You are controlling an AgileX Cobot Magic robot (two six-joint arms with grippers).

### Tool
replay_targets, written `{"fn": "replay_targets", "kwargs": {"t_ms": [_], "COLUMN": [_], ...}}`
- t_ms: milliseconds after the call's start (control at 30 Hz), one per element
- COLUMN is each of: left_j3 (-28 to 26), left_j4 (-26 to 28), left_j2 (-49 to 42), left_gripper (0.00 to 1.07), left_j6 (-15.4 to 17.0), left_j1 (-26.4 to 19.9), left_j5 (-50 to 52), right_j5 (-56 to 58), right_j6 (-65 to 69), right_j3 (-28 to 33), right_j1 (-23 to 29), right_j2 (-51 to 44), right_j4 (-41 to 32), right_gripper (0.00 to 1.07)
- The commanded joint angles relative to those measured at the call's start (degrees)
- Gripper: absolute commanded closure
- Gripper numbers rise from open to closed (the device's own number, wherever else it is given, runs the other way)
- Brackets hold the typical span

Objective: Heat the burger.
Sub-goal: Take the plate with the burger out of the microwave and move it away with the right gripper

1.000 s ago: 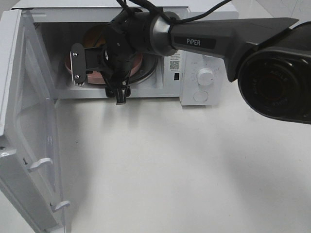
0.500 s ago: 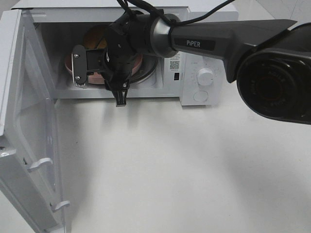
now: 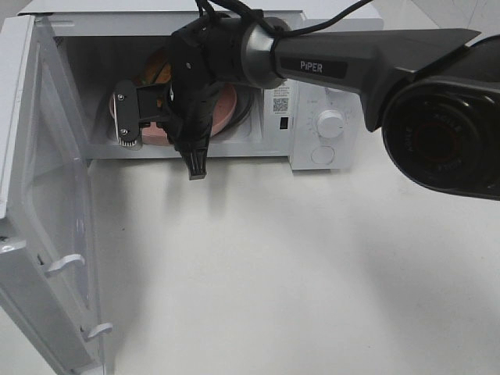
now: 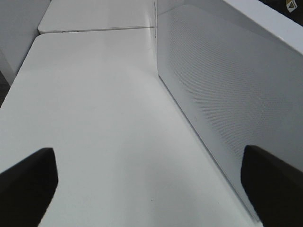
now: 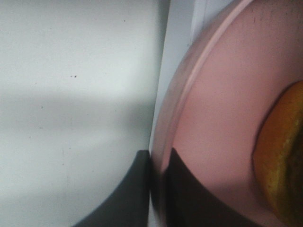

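My right gripper [image 3: 166, 134] reaches into the open microwave [image 3: 269, 19] and is shut on the rim of the pink plate [image 3: 227, 105]. In the right wrist view the two dark fingertips [image 5: 137, 189] pinch the plate's edge [image 5: 222, 118]. The burger [image 3: 159, 66] sits on the plate inside the cavity, mostly hidden by the wrist; its golden-brown bun shows in the right wrist view [image 5: 284, 156]. My left gripper [image 4: 151, 189] is open and empty, high over the white table beside the microwave door; it is out of the exterior view.
The microwave door [image 3: 47, 195] stands wide open at the left and also shows in the left wrist view [image 4: 222, 94]. The control panel with a white dial [image 3: 332, 123] is on the right. The white table [image 3: 273, 273] lies in front.
My right wrist has rolled and shifted slightly, and the lower finger now reaches further out past the cavity's front edge. The plate and burger have shifted a little with it.
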State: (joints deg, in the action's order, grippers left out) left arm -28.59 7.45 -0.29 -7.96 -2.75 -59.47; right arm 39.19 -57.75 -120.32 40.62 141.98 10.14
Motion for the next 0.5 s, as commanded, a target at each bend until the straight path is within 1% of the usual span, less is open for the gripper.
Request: {"fn": "replay_targets", "kwargs": {"t_ms": [33, 167, 200, 267, 300, 400, 467, 500], "left_j3": [0.1, 0.1, 0.1, 0.1, 0.1, 0.1, 0.1, 0.1], "left_j4": [0.1, 0.1, 0.1, 0.1, 0.1, 0.1, 0.1, 0.1], "left_j2": [-1.2, -1.2, -1.2, -1.2, -1.2, -1.2, -1.2, -1.2], "left_gripper": [0.09, 0.09, 0.09, 0.09, 0.09, 0.09, 0.09, 0.09], "left_j6": [0.3, 0.3, 0.3, 0.3, 0.3, 0.3, 0.3, 0.3], "left_j1": [-0.2, -0.2, -0.2, -0.2, -0.2, -0.2, -0.2, -0.2], "left_j5": [0.2, 0.2, 0.2, 0.2, 0.2, 0.2, 0.2, 0.2], "right_j5": [2.6, 3.0, 2.3, 1.7, 0.4, -0.3, -4.5, -4.5], "right_j6": [-2.6, -2.6, -3.3, -3.9, -4.8, -5.0, -5.0, -5.0], "right_j3": [0.1, 0.6, 2.6, 3.7, 6.7, 8.2, 14.1, 14.1], "right_j1": [0.5, 0.5, 0.5, 0.5, 0.5, 0.5, 0.5, 0.5], "right_j2": [-1.1, -2.1, -3.5, -4.4, -6.0, -6.9, -10.4, -10.4], "right_j4": [-1.5, -1.7, -1.6, -1.6, -1.6, -1.6, -1.5, -1.5], "right_gripper": [1.07, 1.07, 1.07, 1.07, 1.07, 1.07, 1.07, 1.07]}}
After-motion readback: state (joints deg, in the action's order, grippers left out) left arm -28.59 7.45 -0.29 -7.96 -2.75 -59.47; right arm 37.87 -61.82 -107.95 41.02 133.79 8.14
